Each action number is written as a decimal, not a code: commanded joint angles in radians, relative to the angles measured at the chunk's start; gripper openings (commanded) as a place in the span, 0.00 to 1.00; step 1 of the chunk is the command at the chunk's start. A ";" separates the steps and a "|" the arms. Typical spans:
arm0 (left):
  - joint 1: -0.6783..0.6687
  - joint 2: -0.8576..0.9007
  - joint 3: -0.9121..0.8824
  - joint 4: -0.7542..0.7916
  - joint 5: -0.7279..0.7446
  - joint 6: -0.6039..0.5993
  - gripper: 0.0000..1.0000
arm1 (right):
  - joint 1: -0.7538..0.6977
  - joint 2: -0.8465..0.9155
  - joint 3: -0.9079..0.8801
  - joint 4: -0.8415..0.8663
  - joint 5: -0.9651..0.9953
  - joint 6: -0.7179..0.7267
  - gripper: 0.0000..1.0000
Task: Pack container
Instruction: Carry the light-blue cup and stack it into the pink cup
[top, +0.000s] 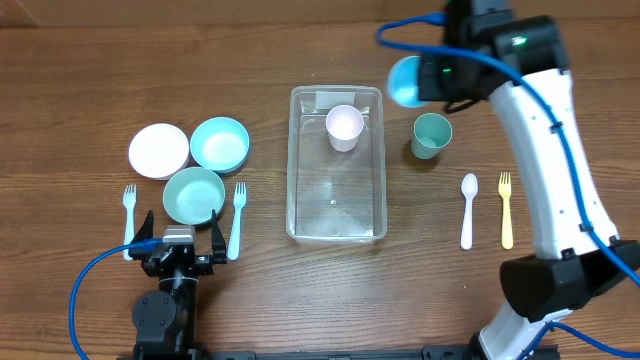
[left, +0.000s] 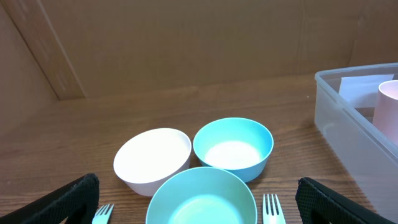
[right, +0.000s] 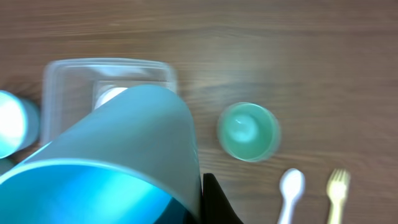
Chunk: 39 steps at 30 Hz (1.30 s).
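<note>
Right pincer (top: 428, 78) clasps a blue cup (top: 404, 82) near the container (top: 335, 200), whose long axis runs near-to-far, mouth upward.

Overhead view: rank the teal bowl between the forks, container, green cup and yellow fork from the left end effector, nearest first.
1. Teal bowl, right at the left end effector.
2. Container, table centre.
3. Green cup, right of container.
4. Yellow fork, far right.
</note>
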 joint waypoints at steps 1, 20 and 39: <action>0.000 -0.009 -0.005 0.002 0.012 0.019 1.00 | 0.094 -0.003 0.011 0.036 0.032 0.034 0.04; 0.000 -0.009 -0.005 0.002 0.012 0.019 1.00 | 0.169 0.208 -0.033 0.129 0.015 0.109 0.04; 0.000 -0.009 -0.005 0.002 0.012 0.019 1.00 | 0.169 0.255 -0.034 0.103 0.015 0.112 0.04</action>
